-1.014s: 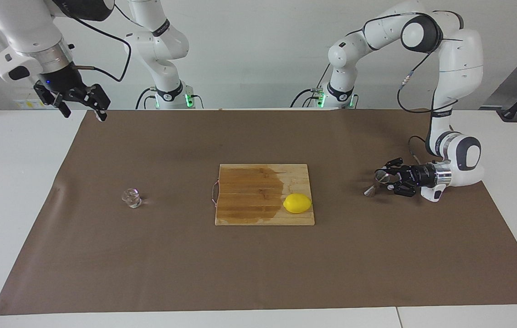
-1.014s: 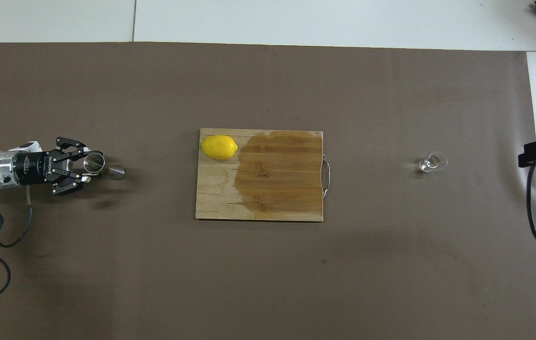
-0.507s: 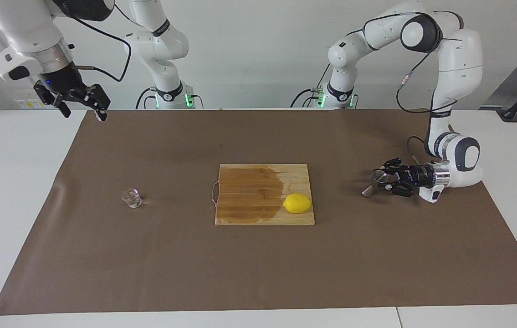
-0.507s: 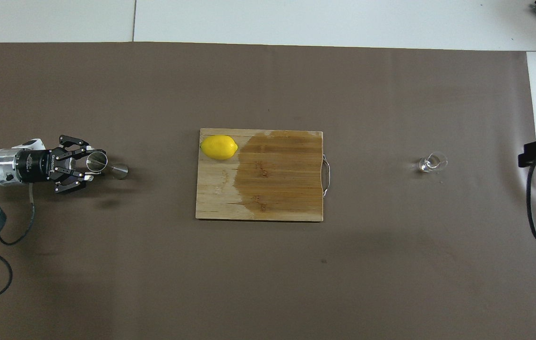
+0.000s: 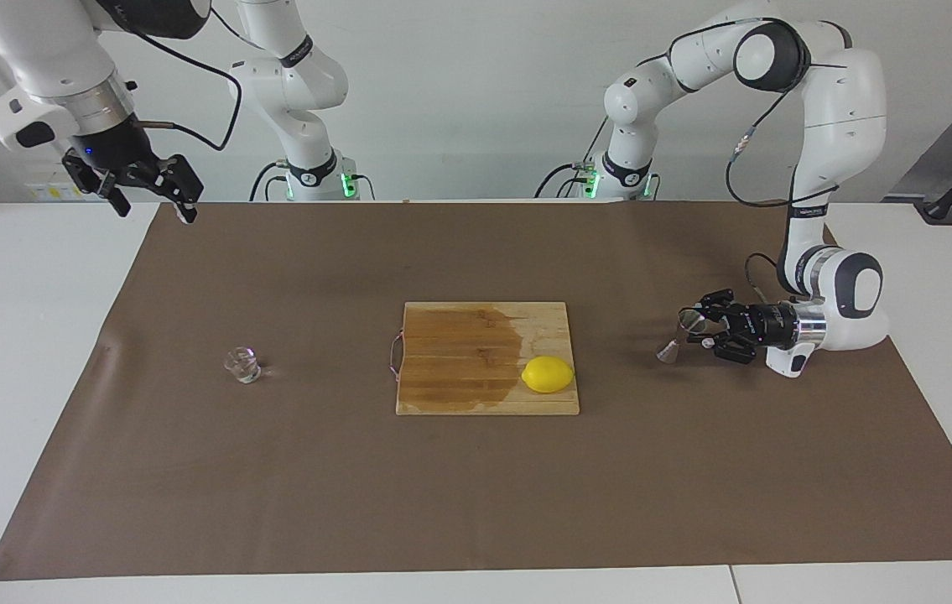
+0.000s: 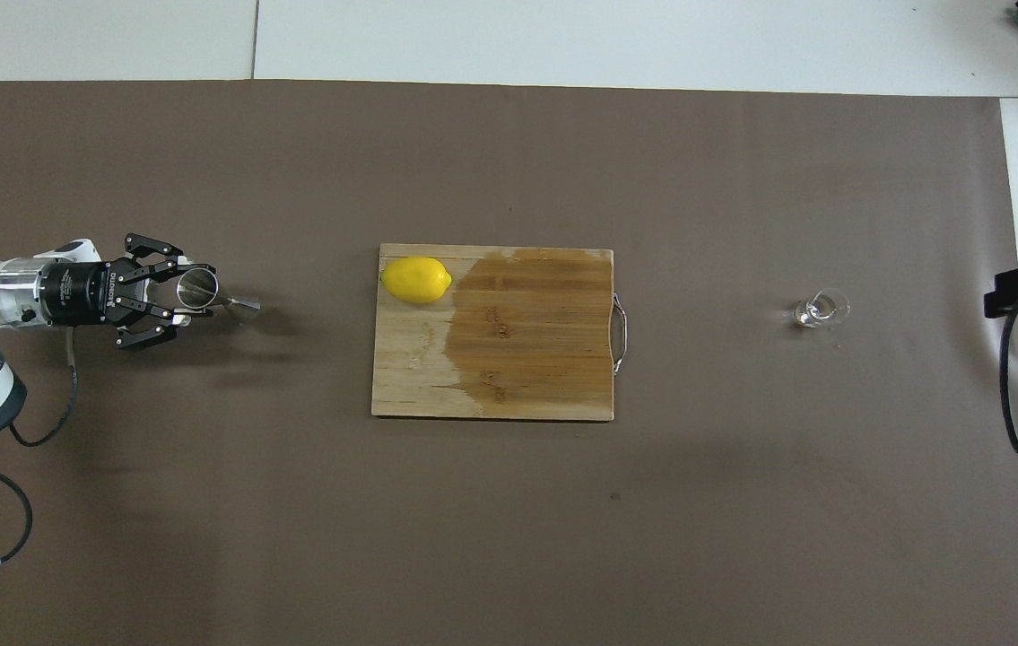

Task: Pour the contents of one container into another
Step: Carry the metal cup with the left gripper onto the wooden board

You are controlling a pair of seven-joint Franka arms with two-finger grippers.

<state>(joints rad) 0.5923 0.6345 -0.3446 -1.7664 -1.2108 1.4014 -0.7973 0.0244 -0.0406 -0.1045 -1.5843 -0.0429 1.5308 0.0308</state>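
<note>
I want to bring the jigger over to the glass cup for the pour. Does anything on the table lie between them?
Yes. The cutting board lies flat mid-table between the jigger, held in the left gripper, and the cup, with a lemon on the corner nearest the jigger. The right gripper waits, raised over the mat's edge.

Glass cup's (image 5: 241, 364) contents perhaps indiscernible.
</note>
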